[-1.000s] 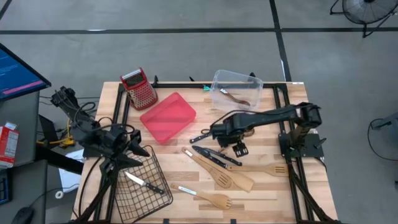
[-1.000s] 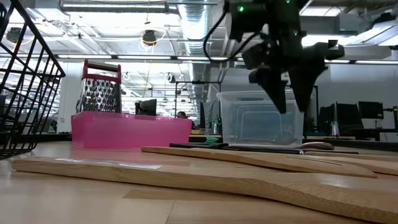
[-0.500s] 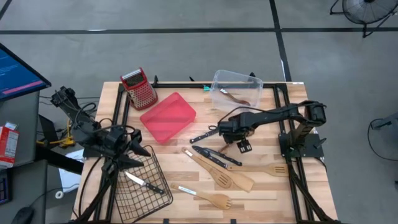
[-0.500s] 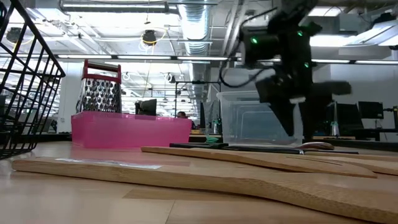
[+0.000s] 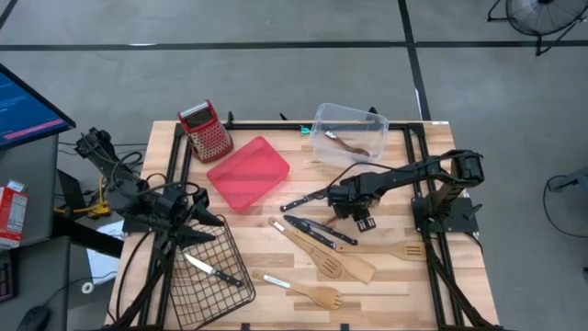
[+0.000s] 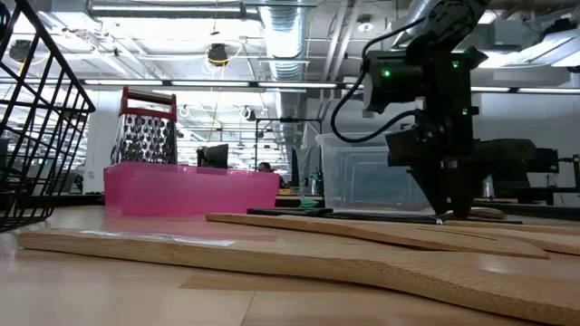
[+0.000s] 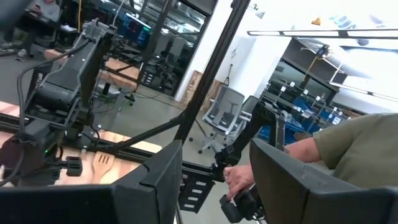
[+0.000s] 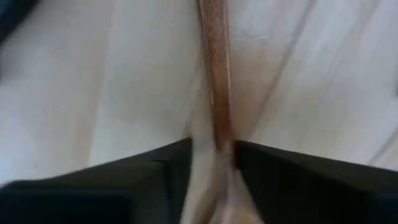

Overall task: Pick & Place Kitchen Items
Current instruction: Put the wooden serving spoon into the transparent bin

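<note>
The right hand was down on the counter, its fingers narrowed around a wooden utensil handle. The left hand hung half open beside the wire basket.

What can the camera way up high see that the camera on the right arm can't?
Only the high view: the red tray, grater, wire basket and left gripper. Only the right wrist view: a thin wooden handle, close up, which the arm hides from above. Both: the right gripper, low over the wooden table.
</note>
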`<state>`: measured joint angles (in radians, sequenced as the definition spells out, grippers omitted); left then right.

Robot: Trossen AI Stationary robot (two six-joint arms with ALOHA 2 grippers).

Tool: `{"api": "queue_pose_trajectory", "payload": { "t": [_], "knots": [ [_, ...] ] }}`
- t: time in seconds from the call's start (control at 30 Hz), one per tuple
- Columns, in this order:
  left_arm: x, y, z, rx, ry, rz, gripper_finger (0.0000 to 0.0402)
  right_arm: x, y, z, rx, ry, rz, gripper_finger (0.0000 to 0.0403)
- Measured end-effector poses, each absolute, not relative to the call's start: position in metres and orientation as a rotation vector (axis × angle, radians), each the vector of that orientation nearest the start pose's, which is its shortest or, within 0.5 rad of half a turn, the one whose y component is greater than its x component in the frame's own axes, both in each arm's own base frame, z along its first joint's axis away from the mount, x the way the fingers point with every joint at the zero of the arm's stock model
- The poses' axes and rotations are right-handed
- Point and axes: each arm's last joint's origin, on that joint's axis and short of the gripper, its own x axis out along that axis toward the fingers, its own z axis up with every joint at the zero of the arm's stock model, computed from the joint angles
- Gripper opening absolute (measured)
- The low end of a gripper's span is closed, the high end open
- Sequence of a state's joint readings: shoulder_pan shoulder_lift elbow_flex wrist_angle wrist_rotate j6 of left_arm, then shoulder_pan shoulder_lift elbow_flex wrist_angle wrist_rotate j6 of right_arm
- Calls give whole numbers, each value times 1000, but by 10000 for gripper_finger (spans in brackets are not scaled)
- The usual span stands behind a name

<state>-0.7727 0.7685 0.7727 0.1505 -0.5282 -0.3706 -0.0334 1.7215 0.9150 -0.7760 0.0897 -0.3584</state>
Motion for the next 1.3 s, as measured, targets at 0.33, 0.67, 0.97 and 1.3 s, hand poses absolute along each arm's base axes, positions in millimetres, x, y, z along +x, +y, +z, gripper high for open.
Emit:
{"api": "queue_pose_trajectory", "payload": {
  "t": [0.33,0.67,0.97,1.3],
  "knots": [
    [129,-106,362,-462,-78,-260,168,273,-11,134,-227,1572,139,32],
    [129,-106,362,-463,-78,-261,168,272,-13,200,-115,1328,32,31],
    [130,-105,362,-462,-80,-244,168,241,-4,346,62,628,91,31],
    [130,-104,362,-416,-93,-188,168,179,1,445,77,-20,189,31]
  ]
}}
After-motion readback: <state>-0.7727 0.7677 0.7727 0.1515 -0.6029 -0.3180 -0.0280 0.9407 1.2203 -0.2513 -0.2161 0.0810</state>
